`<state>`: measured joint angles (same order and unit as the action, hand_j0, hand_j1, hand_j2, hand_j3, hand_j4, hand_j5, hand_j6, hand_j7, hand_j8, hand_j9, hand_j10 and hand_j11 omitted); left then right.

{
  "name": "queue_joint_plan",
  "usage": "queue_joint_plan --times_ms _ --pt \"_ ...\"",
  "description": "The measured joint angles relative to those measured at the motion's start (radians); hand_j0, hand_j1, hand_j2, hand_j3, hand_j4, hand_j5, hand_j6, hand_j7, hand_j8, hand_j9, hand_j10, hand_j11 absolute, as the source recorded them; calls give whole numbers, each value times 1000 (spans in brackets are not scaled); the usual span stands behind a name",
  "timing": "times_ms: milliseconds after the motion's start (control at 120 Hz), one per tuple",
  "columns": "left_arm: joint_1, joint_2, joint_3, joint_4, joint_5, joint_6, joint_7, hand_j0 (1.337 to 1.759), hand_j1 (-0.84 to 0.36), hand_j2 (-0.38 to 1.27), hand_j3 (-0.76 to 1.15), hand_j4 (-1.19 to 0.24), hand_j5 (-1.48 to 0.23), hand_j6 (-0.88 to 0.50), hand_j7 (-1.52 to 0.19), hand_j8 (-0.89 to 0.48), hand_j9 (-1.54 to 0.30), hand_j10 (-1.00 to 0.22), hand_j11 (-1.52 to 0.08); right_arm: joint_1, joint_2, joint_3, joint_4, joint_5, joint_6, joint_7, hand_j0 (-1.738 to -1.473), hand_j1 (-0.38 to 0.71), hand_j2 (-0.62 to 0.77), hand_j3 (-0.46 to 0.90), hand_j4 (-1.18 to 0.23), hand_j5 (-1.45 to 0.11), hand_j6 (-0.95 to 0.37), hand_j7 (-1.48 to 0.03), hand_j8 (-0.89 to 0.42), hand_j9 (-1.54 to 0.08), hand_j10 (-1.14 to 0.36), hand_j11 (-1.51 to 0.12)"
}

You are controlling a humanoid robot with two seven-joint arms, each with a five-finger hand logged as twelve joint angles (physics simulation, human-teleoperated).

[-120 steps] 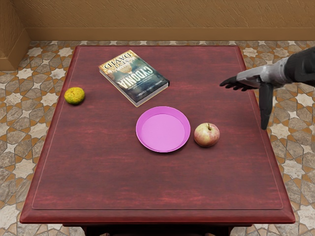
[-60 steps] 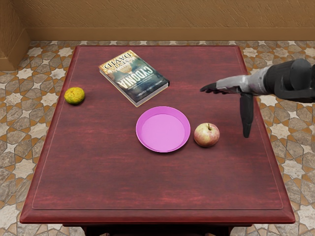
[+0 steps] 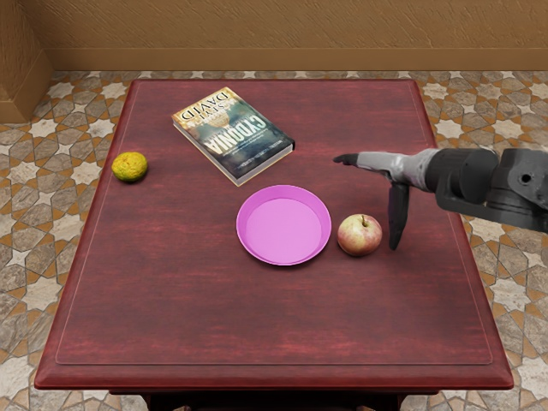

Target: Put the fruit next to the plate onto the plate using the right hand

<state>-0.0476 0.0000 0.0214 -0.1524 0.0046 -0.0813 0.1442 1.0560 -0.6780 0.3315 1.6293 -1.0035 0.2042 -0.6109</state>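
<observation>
I see the right hand spread and empty near the apple, thumb hanging beside it, likely for a grasp. The apple rests on the surface, just right of the plate.

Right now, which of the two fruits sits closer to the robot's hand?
The red apple beside the pink plate; the right hand is close by. The yellow-green fruit lies far across the table.

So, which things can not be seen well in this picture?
Head view only:
- Left arm: outside the frame.
- Right arm: cut off by the right edge.
- Book: small print too small to read.
- Height of the robot hand over the apple: one view cannot settle it.
</observation>
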Motion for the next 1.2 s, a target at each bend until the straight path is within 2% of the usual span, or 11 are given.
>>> queue_joint_plan --times_ms 242,583,875,1200 --pt "0 0 0 0 0 0 0 1658 339 2 0 -9 -11 -9 -11 -9 -11 -9 -11 -57 41 0 3 -28 -17 0 -1658 -346 1 0 -6 -4 -7 -4 -6 -4 -5 -4" --pt "0 0 0 0 0 0 0 1658 339 2 0 -9 -11 -9 -11 -9 -11 -9 -11 -107 46 2 2 -95 -63 0 -1658 -206 -23 0 -123 -157 -125 -156 -124 -157 -123 -157" --pt "0 0 0 0 0 0 0 1658 339 2 0 -9 -11 -9 -11 -9 -11 -9 -11 -148 67 2 5 -192 -133 0 -1658 -146 -32 0 -173 -222 -175 -221 -174 -221 -173 -221" --pt "0 0 0 0 0 0 0 1658 339 2 0 -9 -11 -9 -11 -9 -11 -9 -11 -232 39 29 100 -263 -184 0 -1658 -133 -34 0 -185 -237 -186 -236 -185 -236 -184 -236"
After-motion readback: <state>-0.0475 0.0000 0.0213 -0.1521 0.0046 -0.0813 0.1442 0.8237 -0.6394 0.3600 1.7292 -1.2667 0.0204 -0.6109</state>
